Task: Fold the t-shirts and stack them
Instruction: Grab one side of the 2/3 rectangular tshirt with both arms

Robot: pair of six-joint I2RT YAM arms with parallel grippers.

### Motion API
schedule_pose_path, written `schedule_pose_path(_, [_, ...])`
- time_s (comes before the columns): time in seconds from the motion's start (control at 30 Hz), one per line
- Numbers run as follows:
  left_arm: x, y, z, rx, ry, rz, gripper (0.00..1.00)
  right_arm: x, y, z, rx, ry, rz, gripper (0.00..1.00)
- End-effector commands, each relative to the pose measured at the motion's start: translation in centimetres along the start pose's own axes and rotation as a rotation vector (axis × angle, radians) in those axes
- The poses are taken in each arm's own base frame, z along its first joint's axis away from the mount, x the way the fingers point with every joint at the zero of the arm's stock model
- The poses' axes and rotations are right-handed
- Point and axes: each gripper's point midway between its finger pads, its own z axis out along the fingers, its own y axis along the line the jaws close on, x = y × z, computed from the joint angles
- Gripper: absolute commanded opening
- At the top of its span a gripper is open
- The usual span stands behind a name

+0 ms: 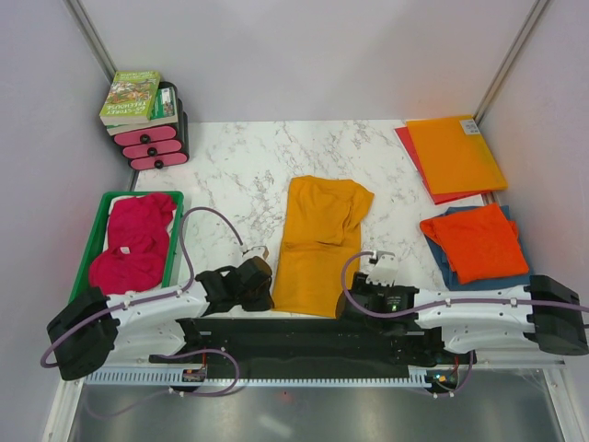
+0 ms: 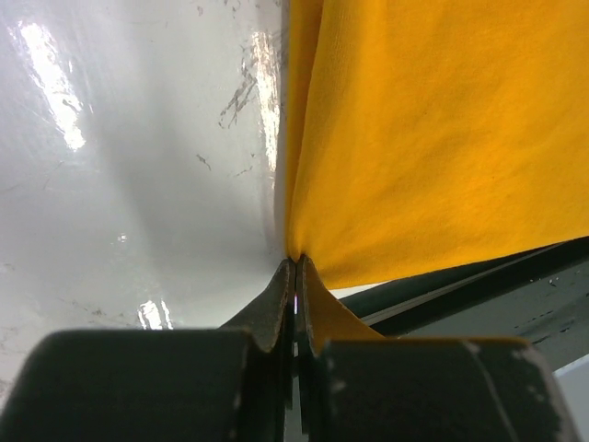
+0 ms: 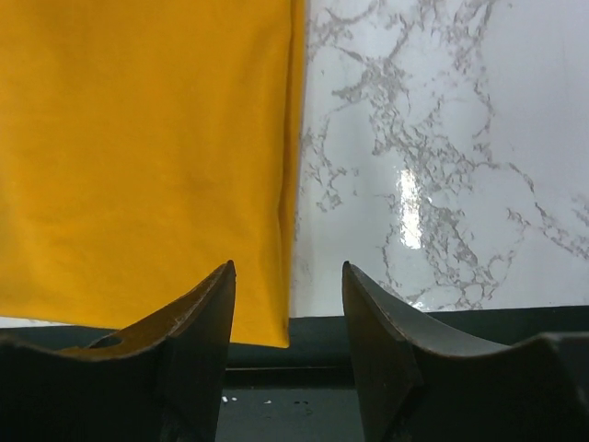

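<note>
Pinching the near-left corner of the golden shirt (image 1: 317, 244), the left gripper (image 2: 294, 267) is clenched tight on the cloth, which puckers where it enters the jaws. The right gripper (image 3: 287, 272) is released, one finger over the shirt's near-right corner and the other over the bare table (image 1: 239, 166), so it grips nothing yet. The golden shirt lies mid-table as a long strip running away from the arms, its sleeves already turned in. That suggests the lengthwise folds are done and the crosswise fold, near hem carried to the far end, is left. On the right, a red-orange shirt (image 1: 474, 241) sits folded on a blue shirt (image 1: 444, 265), so two appear finished and stacked. Magenta cloth (image 1: 138, 241) lies crumpled in the green bin (image 1: 178, 221) on the left, unfolded; how many shirts it holds I cannot tell. Roughly half the job looks done.
</note>
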Motion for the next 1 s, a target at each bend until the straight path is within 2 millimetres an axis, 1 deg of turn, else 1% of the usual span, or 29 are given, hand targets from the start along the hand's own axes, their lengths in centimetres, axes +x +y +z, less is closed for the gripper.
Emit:
schedule_pose_path(0.0, [0.9, 1.1, 0.3, -0.059, 0.034, 0.006, 0.02, 2.5, -0.7, 0.9, 0.028, 0.062, 0.006, 0.57])
schedule_pose_path(0.13, [1.1, 1.1, 0.4, -0.063, 0.04, 0.014, 0.02, 3.7, -0.7, 1.3, 0.04, 0.09, 0.0, 0.55])
schedule_pose_path(0.33, [1.1, 1.1, 0.3, -0.063, 0.037, 0.016, 0.02, 4.6, -0.7, 1.5, 0.044, 0.109, -0.013, 0.5])
schedule_pose_path(0.57, [0.9, 0.8, 0.3, -0.057, 0.035, 0.008, 0.02, 5.8, -1.4, 1.4, 0.055, 0.157, -0.022, 0.45])
schedule_pose_path(0.7, [1.0, 0.9, 0.2, -0.055, 0.031, 0.001, 0.02, 6.7, -1.8, 1.1, 0.06, 0.187, -0.018, 0.36])
schedule_pose_path(0.73, [0.9, 0.9, 0.1, -0.054, 0.03, -0.002, 0.02, 6.8, -2.0, 1.1, 0.062, 0.191, -0.017, 0.31])
schedule_pose_path(0.87, [0.8, 0.9, 0.0, -0.051, 0.019, -0.009, 0.02, 7.6, -2.4, 1.0, 0.069, 0.22, -0.01, 0.25])
schedule_pose_path(0.9, [0.8, 0.9, 0.0, -0.05, 0.017, -0.01, 0.02, 7.7, -2.4, 1.0, 0.066, 0.225, -0.009, 0.2])
schedule_pose_path(0.97, [0.9, 0.9, -0.1, -0.051, 0.019, -0.009, 0.02, 8.1, -2.6, 1.0, 0.068, 0.244, -0.009, 0.14])
